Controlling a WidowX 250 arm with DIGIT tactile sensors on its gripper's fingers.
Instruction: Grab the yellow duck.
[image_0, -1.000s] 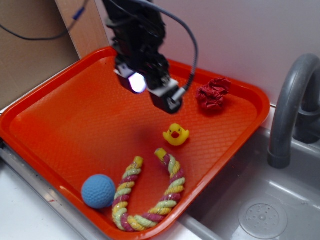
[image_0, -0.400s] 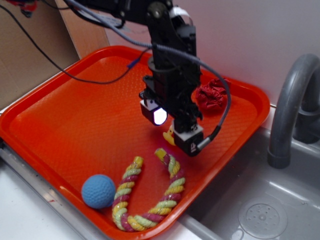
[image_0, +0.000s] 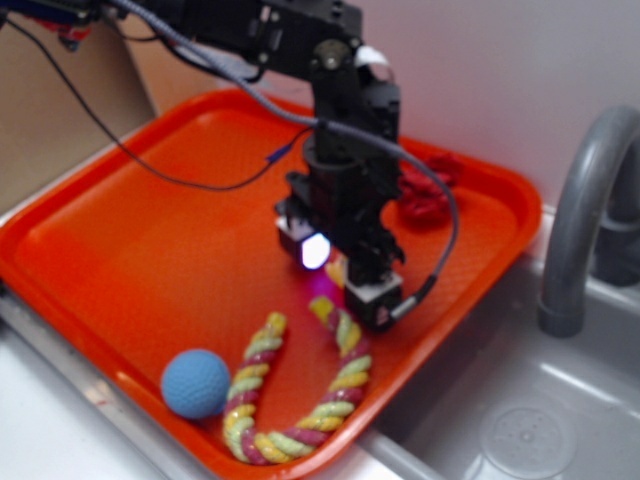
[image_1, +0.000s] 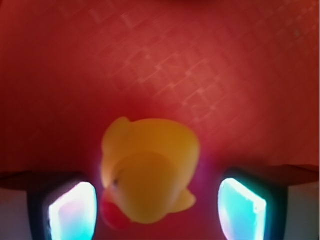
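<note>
Your robot's boxy, matte black arm (image_0: 345, 150) carries a thin black cable looping beside it and a thicker grey cable (image_0: 440, 240) curving down to the end effector (image_0: 345, 275). That black end effector has pale fingertip pads (image_1: 72, 212) that glow white-cyan.

No text, label, brand, number or sign could be read in either view (both were soft and blurred): nothing legible showed on the orange tray (image_0: 120, 215), the toys or the robot's black housing.
</note>
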